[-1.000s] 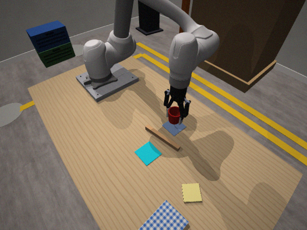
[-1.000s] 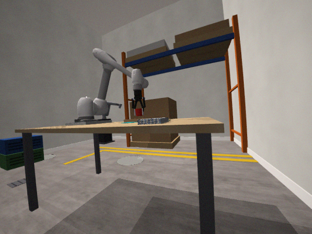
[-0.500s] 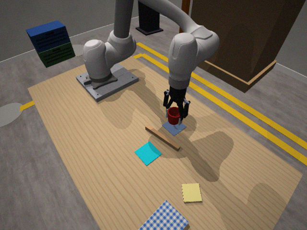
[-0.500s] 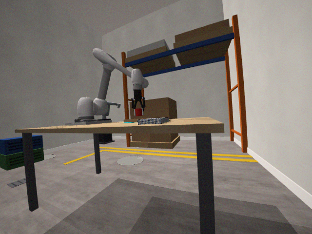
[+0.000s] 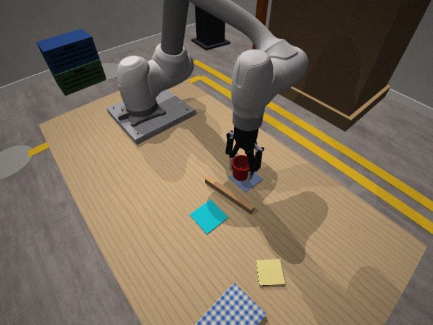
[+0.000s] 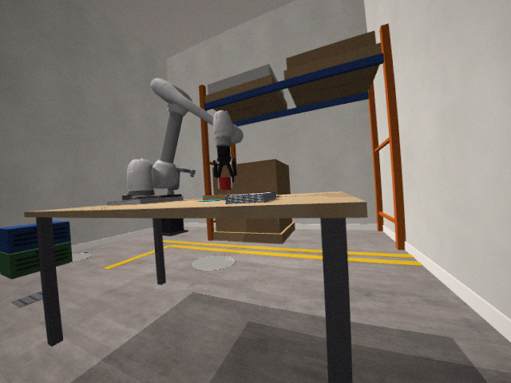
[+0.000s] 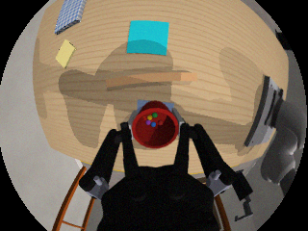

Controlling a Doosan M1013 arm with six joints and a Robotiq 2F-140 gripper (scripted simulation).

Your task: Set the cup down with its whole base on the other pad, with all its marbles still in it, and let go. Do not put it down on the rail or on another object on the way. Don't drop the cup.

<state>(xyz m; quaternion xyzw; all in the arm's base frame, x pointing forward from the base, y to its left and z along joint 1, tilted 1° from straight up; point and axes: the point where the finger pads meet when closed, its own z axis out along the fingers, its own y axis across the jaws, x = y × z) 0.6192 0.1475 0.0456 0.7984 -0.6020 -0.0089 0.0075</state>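
My gripper (image 5: 243,166) is shut on the red cup (image 5: 240,166) and holds it upright above the grey-blue pad (image 5: 245,180). In the exterior view the cup (image 6: 224,183) hangs clear above the table top. The wrist view shows the cup (image 7: 154,123) between the fingers with several coloured marbles (image 7: 152,119) inside. The wooden rail (image 5: 229,193) lies on the table between the grey-blue pad and the cyan pad (image 5: 208,216). In the wrist view the rail (image 7: 150,80) and the cyan pad (image 7: 149,38) lie beyond the cup.
A yellow pad (image 5: 270,271) and a blue checked block (image 5: 232,308) lie near the table's front end. The robot base (image 5: 150,112) stands at the far left of the table. A large brown box (image 5: 335,52) stands behind the table.
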